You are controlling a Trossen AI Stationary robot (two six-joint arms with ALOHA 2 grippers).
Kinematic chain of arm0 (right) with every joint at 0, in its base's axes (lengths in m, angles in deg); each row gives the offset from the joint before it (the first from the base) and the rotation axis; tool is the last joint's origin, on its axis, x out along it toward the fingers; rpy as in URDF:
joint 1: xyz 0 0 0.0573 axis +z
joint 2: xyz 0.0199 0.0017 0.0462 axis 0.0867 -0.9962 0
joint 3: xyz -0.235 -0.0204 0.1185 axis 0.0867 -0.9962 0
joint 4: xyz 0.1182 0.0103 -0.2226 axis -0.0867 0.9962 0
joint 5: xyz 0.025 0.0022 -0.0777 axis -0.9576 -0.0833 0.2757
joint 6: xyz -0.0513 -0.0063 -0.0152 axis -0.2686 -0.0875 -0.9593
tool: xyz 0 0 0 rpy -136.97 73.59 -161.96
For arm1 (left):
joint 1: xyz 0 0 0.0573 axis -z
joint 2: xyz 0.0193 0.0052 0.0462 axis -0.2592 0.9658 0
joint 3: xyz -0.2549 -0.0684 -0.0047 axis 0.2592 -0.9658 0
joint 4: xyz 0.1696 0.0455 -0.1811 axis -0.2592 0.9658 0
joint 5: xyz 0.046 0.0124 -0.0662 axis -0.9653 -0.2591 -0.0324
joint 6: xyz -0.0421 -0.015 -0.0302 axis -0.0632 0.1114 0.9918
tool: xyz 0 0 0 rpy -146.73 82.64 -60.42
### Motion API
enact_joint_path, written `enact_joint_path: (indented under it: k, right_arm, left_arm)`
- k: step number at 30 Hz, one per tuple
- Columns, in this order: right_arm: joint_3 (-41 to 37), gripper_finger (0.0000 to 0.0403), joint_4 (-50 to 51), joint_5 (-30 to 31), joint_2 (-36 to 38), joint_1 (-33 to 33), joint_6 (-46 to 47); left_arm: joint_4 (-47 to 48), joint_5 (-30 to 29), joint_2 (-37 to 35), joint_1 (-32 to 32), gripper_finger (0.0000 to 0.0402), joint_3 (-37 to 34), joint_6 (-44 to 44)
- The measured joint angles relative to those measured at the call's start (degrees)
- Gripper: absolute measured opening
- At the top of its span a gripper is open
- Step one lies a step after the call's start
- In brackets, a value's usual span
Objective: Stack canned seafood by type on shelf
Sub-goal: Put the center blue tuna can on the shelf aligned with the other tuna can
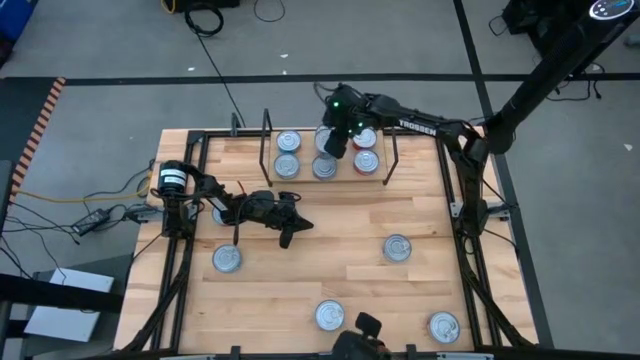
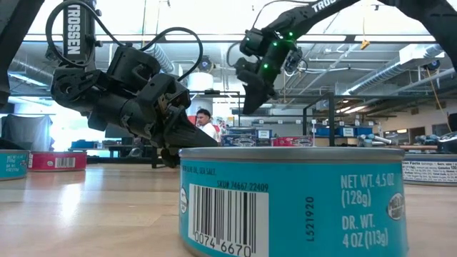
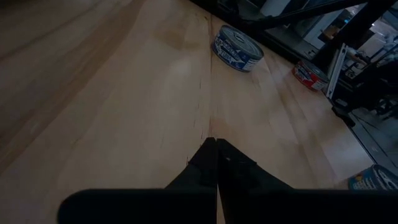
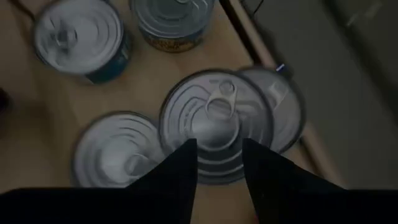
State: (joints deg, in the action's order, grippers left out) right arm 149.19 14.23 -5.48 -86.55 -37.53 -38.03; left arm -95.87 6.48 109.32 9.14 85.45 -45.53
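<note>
The shelf [image 1: 305, 178] is a light-wood board with black wire uprights at the table's far edge. Several silver-lidded tins [image 1: 288, 141] sit on it. My right gripper [image 4: 217, 149] hangs open over the shelf, pointing down. Its fingers stand above the lid of one tin [image 4: 214, 115], which rests on top of another tin [image 4: 280, 106] and is wider than the gap between them. Several more tins [image 4: 81, 37] stand beside it on the board. My left gripper [image 3: 216, 144] is shut and empty, just above the tabletop left of centre [image 1: 289, 236].
Loose tins lie on the table: two near the left edge [image 1: 227, 258], one right of centre [image 1: 397, 247], two by the near edge [image 1: 330, 316] [image 1: 443, 326]. The left wrist view shows a blue tin [image 3: 238, 48] and a red one [image 3: 310, 74]. A person stands beyond the table [image 2: 206, 121].
</note>
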Motion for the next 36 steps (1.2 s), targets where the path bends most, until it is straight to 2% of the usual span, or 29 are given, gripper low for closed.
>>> enact_joint_path:
  k: [3, 7, 12, 20, 26, 30, 36]
  right_arm:
    - [0.00, 0.0139, 0.86, -6.53, 0.00, -2.08, 8.35]
    - [0.00, 0.0136, 0.57, -11.23, 0.00, -3.26, 9.31]
    - [0.00, 0.0128, 1.41, -11.37, 0.00, -2.65, 9.16]
    - [-0.13, 0.0133, 6.73, -11.48, 0.42, 2.11, 1.50]
    - [-1.98, 0.0131, 6.36, -10.83, 0.42, 4.48, 1.43]
    - [-2.80, 0.0130, 3.96, -6.88, 0.42, 5.50, 1.22]
    - [-2.90, 0.0130, 2.63, -6.75, 0.42, 5.83, 1.35]
  left_arm:
    - [0.00, 0.00, 0.00, 0.01, 0.0003, 0.00, 0.00]
    - [0.00, -0.02, 0.00, 0.02, 0.0003, 0.00, 0.00]
    - [0.00, -0.02, 0.00, 0.01, 0.0003, 0.00, 0.09]
    - [0.00, -0.02, 0.00, 0.02, 0.0003, 0.00, 0.17]
    - [0.00, -0.02, 0.00, 0.00, 0.0003, 0.00, 0.17]
    - [0.00, -0.02, 0.00, 0.02, 0.0003, 0.00, 0.21]
    - [0.00, -0.02, 0.00, 0.00, 0.0003, 0.00, 0.33]
